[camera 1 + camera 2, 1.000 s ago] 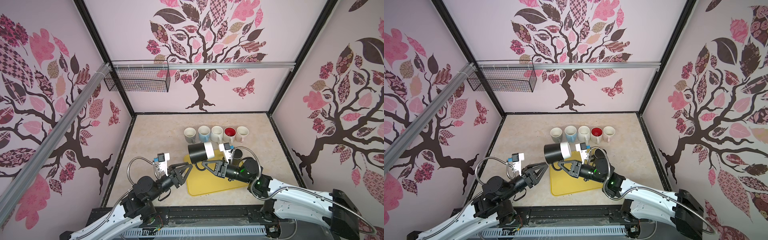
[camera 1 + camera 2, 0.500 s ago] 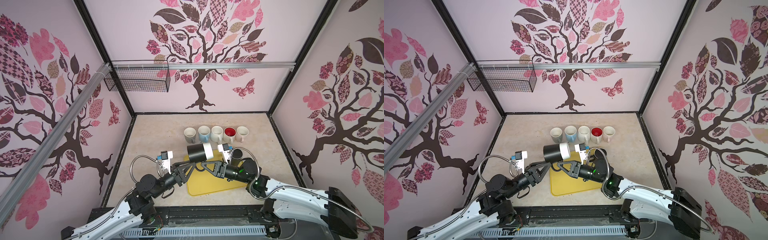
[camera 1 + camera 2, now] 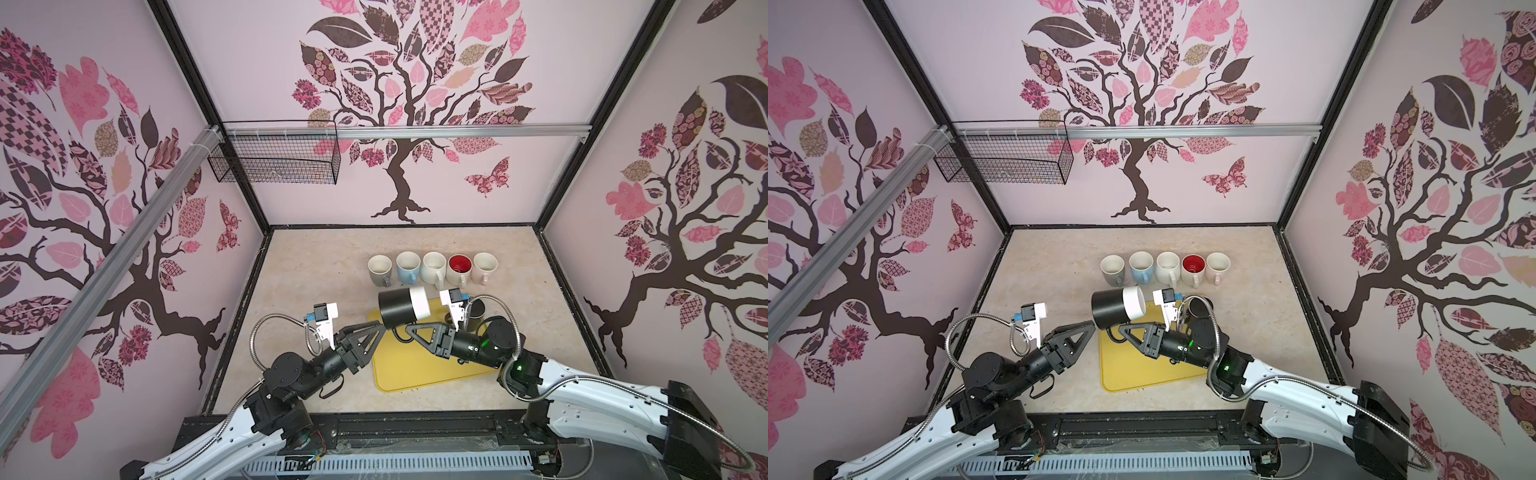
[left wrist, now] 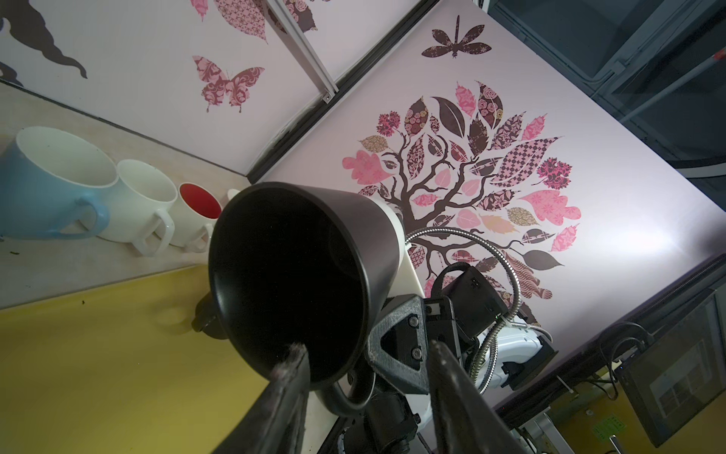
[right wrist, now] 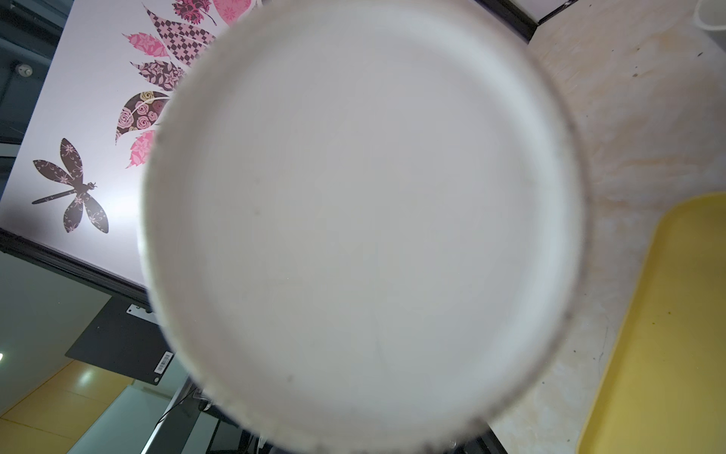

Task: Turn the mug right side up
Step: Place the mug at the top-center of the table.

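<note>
Jaws of the right gripper (image 3: 410,329) pinch the mug (image 3: 400,309) near its handle, holding it on its side in the air above the far edge of the yellow mat (image 3: 415,370), mouth toward the left arm; the left gripper (image 4: 365,353) stands spread, one finger at the mouth's rim, the other outside; five upright cups (image 3: 433,266) line the table (image 3: 316,266) behind.

Item: mug (image 3: 402,309), matt black wall, white base.
Under the right gripper (image 3: 406,331), yellow tray (image 3: 415,374) is showing smooth plastic; tabletop (image 3: 316,266) is looking stone-like, matt.
</note>
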Robot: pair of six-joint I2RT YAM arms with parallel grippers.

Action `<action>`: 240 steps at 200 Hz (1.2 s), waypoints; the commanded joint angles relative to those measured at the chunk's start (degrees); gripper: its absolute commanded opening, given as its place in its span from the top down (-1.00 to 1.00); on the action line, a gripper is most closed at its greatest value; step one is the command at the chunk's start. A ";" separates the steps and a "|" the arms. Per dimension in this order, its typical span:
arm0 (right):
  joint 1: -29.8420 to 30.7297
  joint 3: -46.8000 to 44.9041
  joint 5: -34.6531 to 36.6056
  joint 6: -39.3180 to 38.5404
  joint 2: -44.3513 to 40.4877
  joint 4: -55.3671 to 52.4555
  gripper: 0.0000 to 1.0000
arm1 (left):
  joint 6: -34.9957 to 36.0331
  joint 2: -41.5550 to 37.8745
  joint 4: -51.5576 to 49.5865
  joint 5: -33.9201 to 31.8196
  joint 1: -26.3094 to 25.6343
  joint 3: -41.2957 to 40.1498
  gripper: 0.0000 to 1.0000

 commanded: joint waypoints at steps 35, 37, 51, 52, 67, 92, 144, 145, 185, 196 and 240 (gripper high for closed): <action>-0.15 6.13 0.78 -4.44 -1.04 3.89 1.00 | 0.90 1.77 0.05 0.44 0.26 -0.97 -0.02; -0.15 6.17 0.63 -4.32 -0.84 4.20 1.00 | 0.87 1.88 0.21 0.50 0.26 -1.04 -0.02; -0.06 5.92 -0.22 -3.29 0.60 7.35 1.00 | 0.86 2.94 1.30 1.33 0.26 -0.98 -0.02; -0.09 5.92 -0.30 -3.27 0.66 7.58 1.00 | 0.84 3.07 1.37 1.41 0.26 -0.98 -0.02; -0.12 5.91 -0.88 -2.72 2.12 10.21 1.00 | 0.65 4.50 2.74 2.62 0.26 -0.74 -0.02; -0.13 6.51 -3.09 -1.72 4.64 13.31 1.00 | 0.03 5.88 4.70 3.36 0.34 -0.90 -0.02; -0.13 5.73 -5.71 -0.15 6.87 18.49 1.00 | -0.30 5.11 5.86 3.55 1.10 -1.18 0.03; -0.13 5.74 -5.73 -0.16 6.87 18.52 1.00 | -0.35 5.08 5.93 3.57 1.12 -1.17 0.03; -0.10 4.78 -8.03 1.01 8.02 23.04 1.00 | -1.86 4.61 7.00 4.45 2.48 -1.59 0.12; -0.09 4.41 -9.09 1.76 8.88 25.27 1.00 | -2.89 4.82 8.32 5.65 3.41 -2.05 0.17; -0.13 3.86 -11.28 4.44 12.69 30.31 1.00 | -8.69 5.78 14.27 10.80 8.87 -4.13 0.29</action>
